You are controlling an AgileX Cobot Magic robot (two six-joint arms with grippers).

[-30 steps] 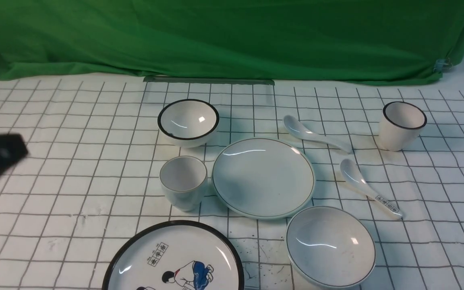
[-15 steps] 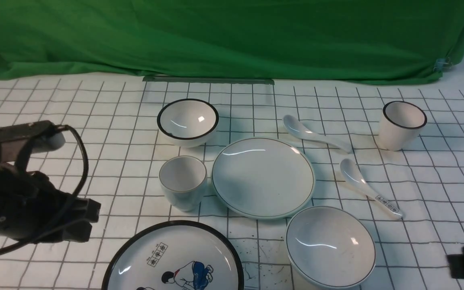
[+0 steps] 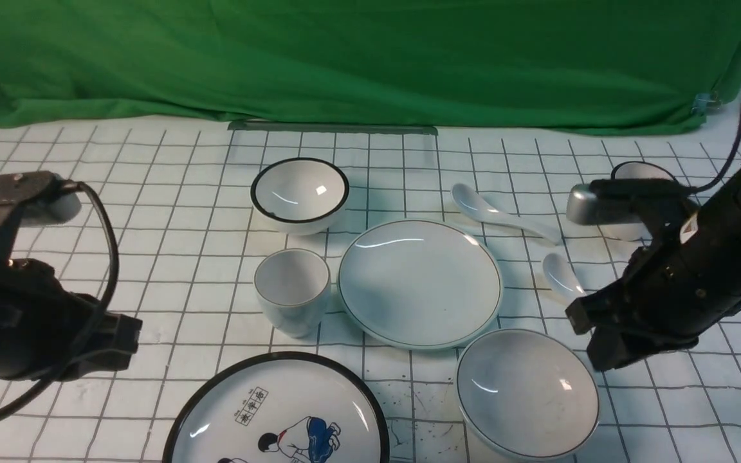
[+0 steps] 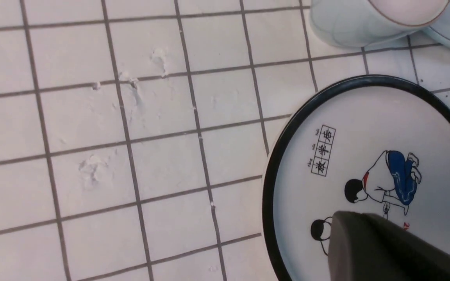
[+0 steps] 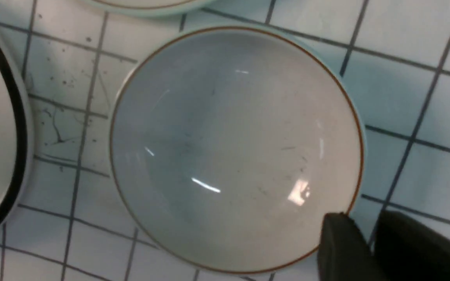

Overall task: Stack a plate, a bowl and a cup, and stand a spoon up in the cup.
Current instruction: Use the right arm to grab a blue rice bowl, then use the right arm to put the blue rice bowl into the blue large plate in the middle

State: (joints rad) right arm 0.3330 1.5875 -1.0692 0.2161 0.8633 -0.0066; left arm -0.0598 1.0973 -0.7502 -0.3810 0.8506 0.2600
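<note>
the plate [image 3: 419,283] sits flat mid-table in the front view, nothing on it. the cup [image 3: 292,288] stands upright and empty at its 9 o'clock, just beside the rim; i can't tell if they touch. the bowl [image 3: 528,393] sits upright and empty at the plate's 5 o'clock, near its rim. the spoon [image 3: 502,216] lies on the cloth at the plate's 1 o'clock, scoop toward the plate, handle pointing away.

right gripper [image 3: 592,337] hangs at the bowl's 2 o'clock, just past its rim. in the right wrist view its two dark fingers [image 5: 342,249] sit close together with only a thin gap, holding nothing, one overlapping the bowl's edge.

left gripper [image 3: 123,344] hovers well apart from the cup, at its 8 o'clock. the left wrist view shows its two dark fingers shut together over the cartoon plate [image 3: 277,411], holding nothing.

printed spoon [image 3: 560,276] at the plate's 3 o'clock is partly hidden by the right arm, as is the black-rimmed cup [image 3: 640,172]. black-rimmed bowl [image 3: 300,193] sits at the plate's 10 o'clock.
</note>
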